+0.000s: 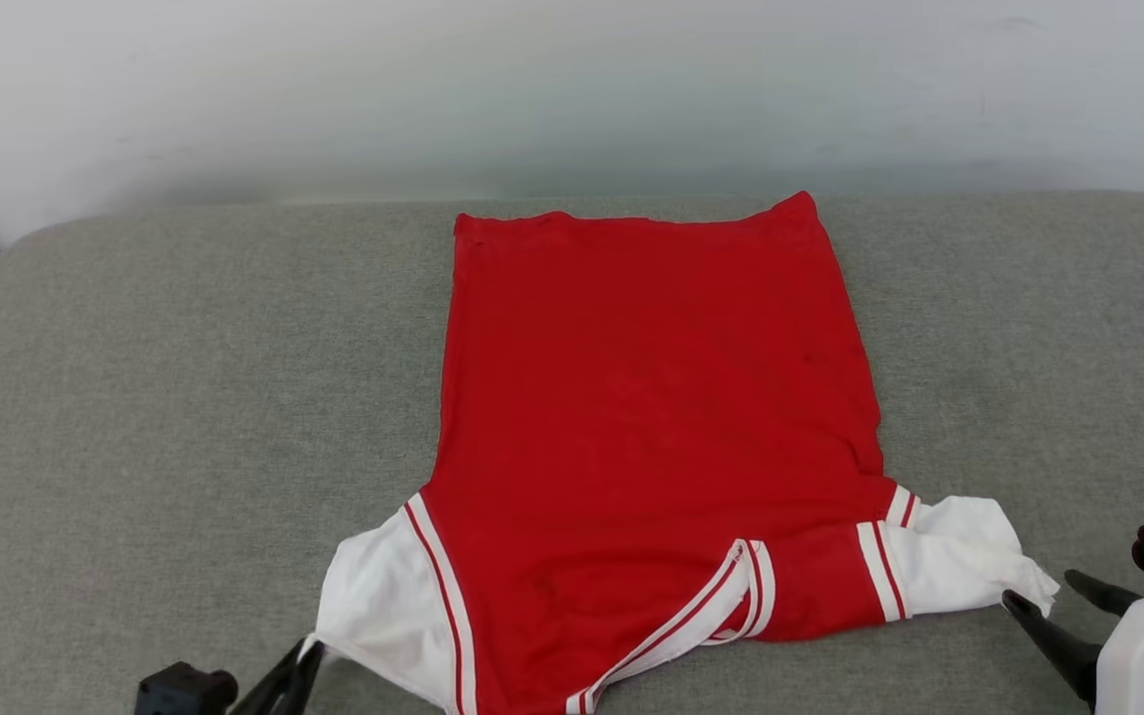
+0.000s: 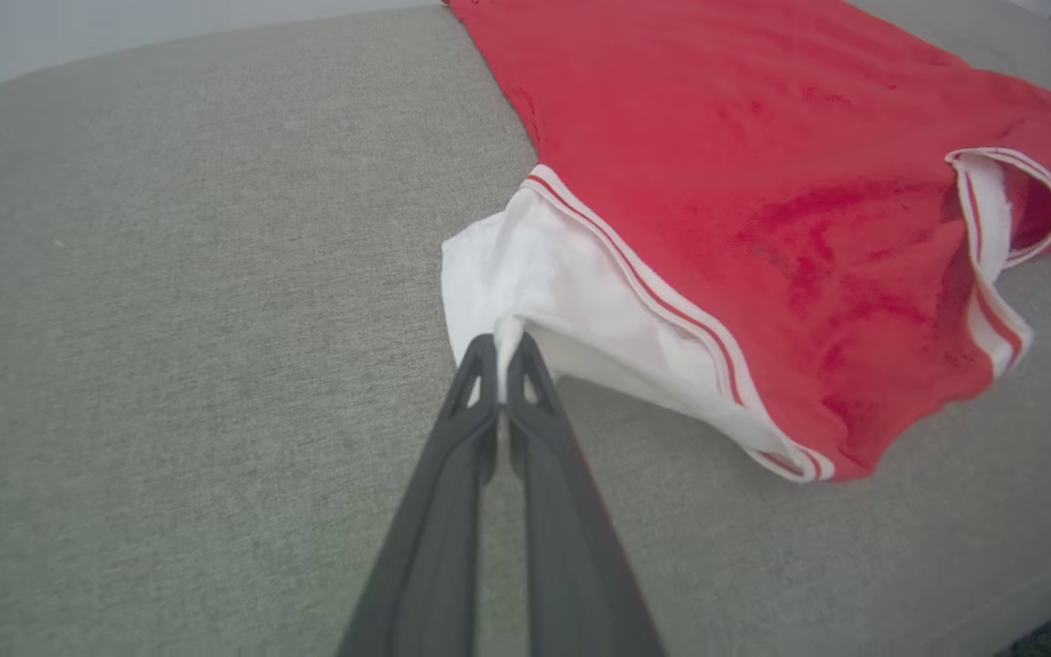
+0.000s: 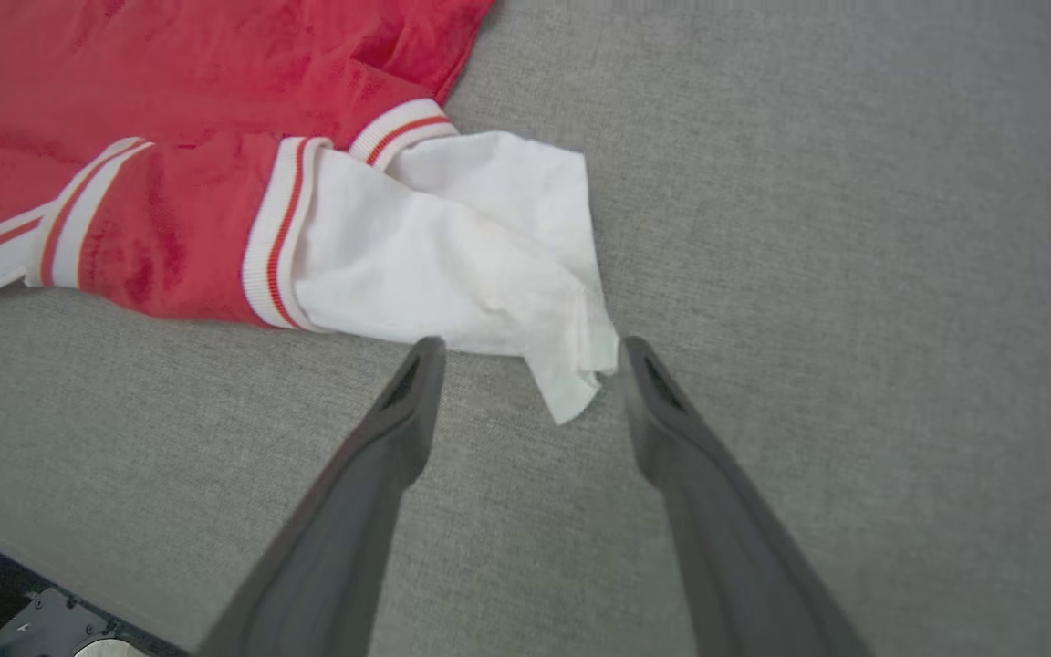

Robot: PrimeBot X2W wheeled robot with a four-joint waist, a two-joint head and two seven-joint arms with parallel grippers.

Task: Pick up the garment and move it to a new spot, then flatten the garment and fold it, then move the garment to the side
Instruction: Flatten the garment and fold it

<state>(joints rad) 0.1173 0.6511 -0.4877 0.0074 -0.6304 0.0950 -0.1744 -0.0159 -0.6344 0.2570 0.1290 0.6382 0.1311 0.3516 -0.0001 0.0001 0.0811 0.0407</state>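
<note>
- The grey cushion [image 1: 135, 397] carries everything, with a pale wall behind.
- Nearest you, your left tool [image 2: 501, 351] is pinched shut on the left sleeve [image 2: 535, 274] corner.
- Your right tool [image 3: 530, 347] stands wide, gripping nothing, fingers astride the crumpled right sleeve [image 3: 452, 246] tip.
- Close there and draw outward, low, to flatten it.
- The garment [image 1: 651, 397] lies mid-cushion, hem farthest.

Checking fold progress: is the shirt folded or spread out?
Spread, not folded: the garment lies full length on the grey surface, hem far, collar near, white sleeves out to both sides.
</note>
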